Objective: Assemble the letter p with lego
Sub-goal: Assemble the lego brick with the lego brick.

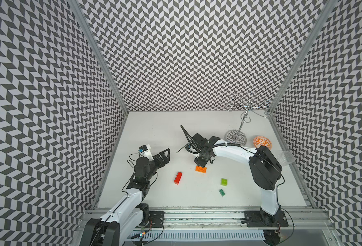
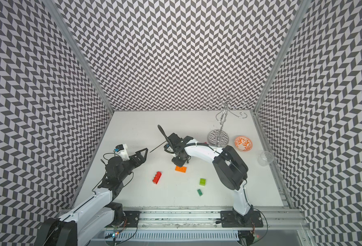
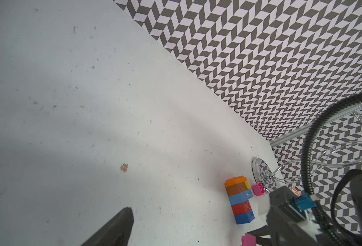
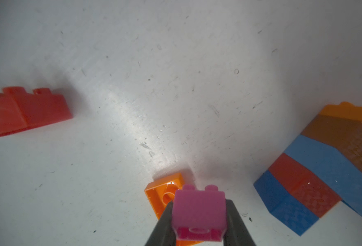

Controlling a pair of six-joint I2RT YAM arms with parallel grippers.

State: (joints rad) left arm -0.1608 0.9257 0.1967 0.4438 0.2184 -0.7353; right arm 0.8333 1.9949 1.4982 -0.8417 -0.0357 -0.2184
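Closest in both top views runs the metal rail [image 1: 197, 215] that carries the two arm bases. Past it, on the white table [image 1: 154, 132], I read a dark green brick [image 1: 222, 192] and a lime brick [image 1: 224, 181] just behind it, both lying free. Over to their left a red brick [image 1: 178, 178] lies alone, well apart from either arm.

Next comes an orange brick [image 1: 201, 169], and my right gripper [image 1: 201, 163] points down directly over it. From the right wrist camera I see its jaws drawn narrow on a pink brick [image 4: 198, 209], with one finger [image 4: 163, 223] pressed against each side and the studs at the far end. That orange brick shows its hollow underside beneath the pink one, and I cannot tell whether the two touch.

My left gripper [image 1: 166, 156] hangs off to the left at about the same depth, jaws spread wide, holding nothing and clear of every brick. At the right edge stands a clear cup [image 1: 286, 158].

Farther back, the left wrist camera shows a stack [image 3: 238, 202] of joined bricks: orange, brown, light blue, red and blue, with a yellow piece at one side. A second pink brick [image 3: 257, 189] sits just beside it. Behind these I see a patterned orange bowl [image 1: 263, 143] and the round foot of a wire stand [image 1: 237, 136].
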